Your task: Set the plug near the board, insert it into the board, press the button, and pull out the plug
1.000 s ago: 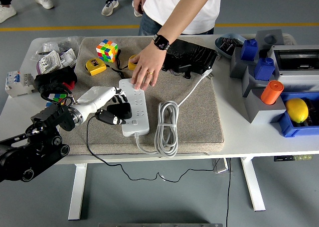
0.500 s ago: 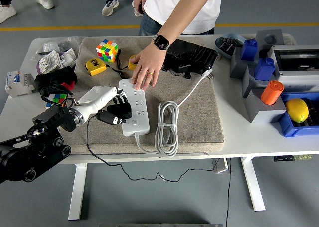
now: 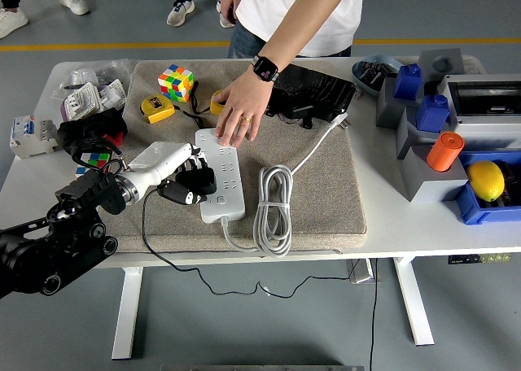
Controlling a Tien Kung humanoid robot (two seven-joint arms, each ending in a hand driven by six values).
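A white power strip (image 3: pixel 221 176) lies lengthwise on the beige mat (image 3: pixel 326 184). Its white cable sits coiled (image 3: pixel 273 208) to the right. My left hand (image 3: pixel 189 180), white at the back with black fingers, is shut on a black plug (image 3: pixel 181 194) at the strip's left edge, about midway along it. The plug's thin black cord (image 3: pixel 155 245) trails down off the table's front. A person's hand (image 3: pixel 242 111), with a black watch on the wrist, presses down on the strip's far end. My right arm does not show.
A Rubik's cube (image 3: pixel 175 82), yellow tape measure (image 3: pixel 156 108) and black pouch (image 3: pixel 313 90) lie at the mat's far side. Left of the mat are a circuit breaker (image 3: pixel 23 135) and black fabric (image 3: pixel 89 135). Grey and blue holders (image 3: pixel 427 135), an orange cylinder (image 3: pixel 444 150) and a lemon (image 3: pixel 485 181) stand right.
My left forearm has barely moved; the hand stays on the plug beside the strip. The person's hand keeps holding the strip's far end.
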